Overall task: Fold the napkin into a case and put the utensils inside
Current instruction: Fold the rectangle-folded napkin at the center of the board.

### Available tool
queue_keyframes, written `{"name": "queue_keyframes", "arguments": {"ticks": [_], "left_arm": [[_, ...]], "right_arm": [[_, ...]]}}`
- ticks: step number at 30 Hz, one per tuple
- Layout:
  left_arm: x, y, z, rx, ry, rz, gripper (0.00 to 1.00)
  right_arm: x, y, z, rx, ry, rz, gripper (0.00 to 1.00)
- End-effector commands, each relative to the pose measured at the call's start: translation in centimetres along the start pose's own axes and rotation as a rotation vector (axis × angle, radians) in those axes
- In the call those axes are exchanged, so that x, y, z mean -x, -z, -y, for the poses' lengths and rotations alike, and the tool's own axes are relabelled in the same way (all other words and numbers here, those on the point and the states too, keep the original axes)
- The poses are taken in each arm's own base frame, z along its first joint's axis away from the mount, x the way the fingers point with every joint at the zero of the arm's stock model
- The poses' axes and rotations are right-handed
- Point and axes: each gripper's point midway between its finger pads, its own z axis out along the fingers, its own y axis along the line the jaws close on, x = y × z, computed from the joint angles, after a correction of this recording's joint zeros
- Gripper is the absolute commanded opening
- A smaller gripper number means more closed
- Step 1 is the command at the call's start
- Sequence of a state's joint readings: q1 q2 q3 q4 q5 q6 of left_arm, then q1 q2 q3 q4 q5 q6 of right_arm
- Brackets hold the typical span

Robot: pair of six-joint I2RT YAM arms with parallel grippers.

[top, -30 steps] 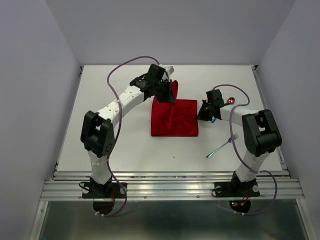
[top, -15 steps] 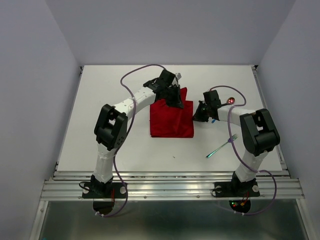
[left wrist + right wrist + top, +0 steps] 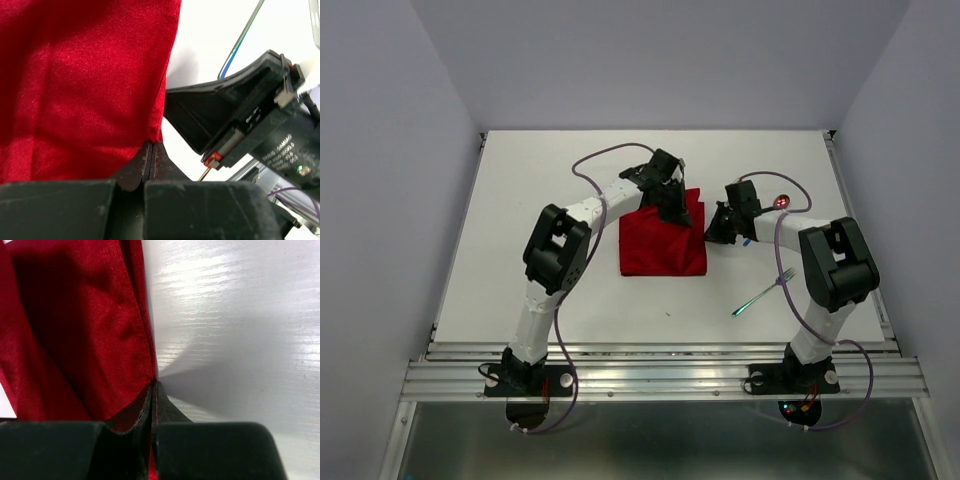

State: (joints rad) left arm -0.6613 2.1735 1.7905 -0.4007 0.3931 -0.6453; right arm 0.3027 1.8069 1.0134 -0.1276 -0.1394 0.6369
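The napkin (image 3: 663,243) lies as a folded red rectangle at the centre of the table (image 3: 520,220), its far right corner raised. The fork (image 3: 765,291) lies on the table to its near right and the spoon (image 3: 782,201) to its far right, both apart from the cloth. The left gripper (image 3: 681,214) has its fingers closed on the raised corner, and the right gripper (image 3: 711,234) is pinched shut on the right edge just beside it. The fabric appears smooth and lightly creased; the fold layers cannot be told apart, and only the spoon's bowl is clearly made out.
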Motion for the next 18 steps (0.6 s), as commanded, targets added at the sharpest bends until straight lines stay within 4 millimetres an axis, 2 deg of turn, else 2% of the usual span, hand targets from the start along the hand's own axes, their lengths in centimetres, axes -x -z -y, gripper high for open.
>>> {"name": "queue_keyframes", "arguments": {"ticks": [1,18], "left_arm": [[0.9,0.3,2.2,-0.052,0.006,0.018,0.0],[0.7,-1.6,2.6,-0.088,0.045,-0.022,0.0]], "right_arm": [[-1.4,-0.8,0.3,-0.013,0.002,-0.038,0.03],[-1.8,-1.2,-0.4,-0.006,0.014,-0.048,0.03]]}}
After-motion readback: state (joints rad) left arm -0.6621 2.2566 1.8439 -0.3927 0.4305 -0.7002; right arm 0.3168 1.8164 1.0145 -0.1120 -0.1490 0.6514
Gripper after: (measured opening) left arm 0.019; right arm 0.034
